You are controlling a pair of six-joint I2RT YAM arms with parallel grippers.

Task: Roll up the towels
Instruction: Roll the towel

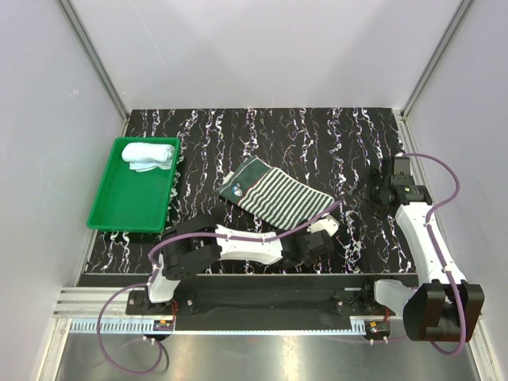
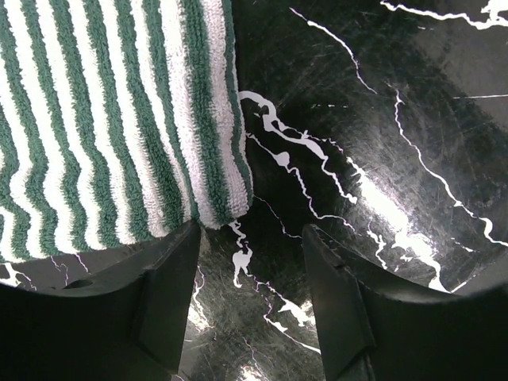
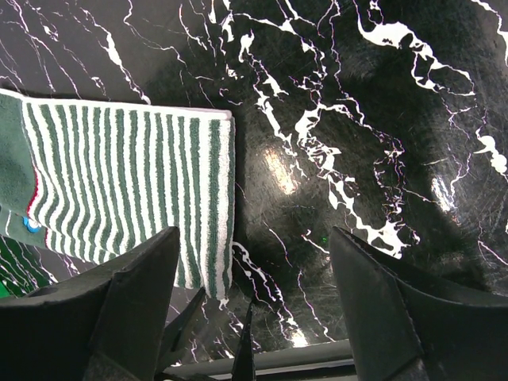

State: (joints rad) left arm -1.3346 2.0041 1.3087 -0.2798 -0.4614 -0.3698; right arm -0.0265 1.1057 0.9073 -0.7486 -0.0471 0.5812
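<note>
Top cam: striped towel lies flat and unrolled mid-surface. The white towel is already rolled and sits at the far end of the green tray on the left, so I reckon we're approx. half done. Left arm is stretched across to the striped towel's near right corner. Right arm is off to the right, well apart from the cloth.

Left wrist cam: left fingers are partly open w/ nothing between them. The towel corner sits just above the tip on the left of this view. The gap itself is over bare surface (can't tell if that tip touches the cloth).

Right wrist cam: right fingers are spread wide and empty. The towel's edge is over on the left of this view, not in the gap.

Step in hand, as I read it: lining up a pinch on that corner to start roll no. 2. Next move calls for shifting the left fingers sideways onto the hem, going low, then closing. I'd bring the right arm to the other near corner so the roll starts even, since soft terry prob. bunches if pulled from one side.
</note>
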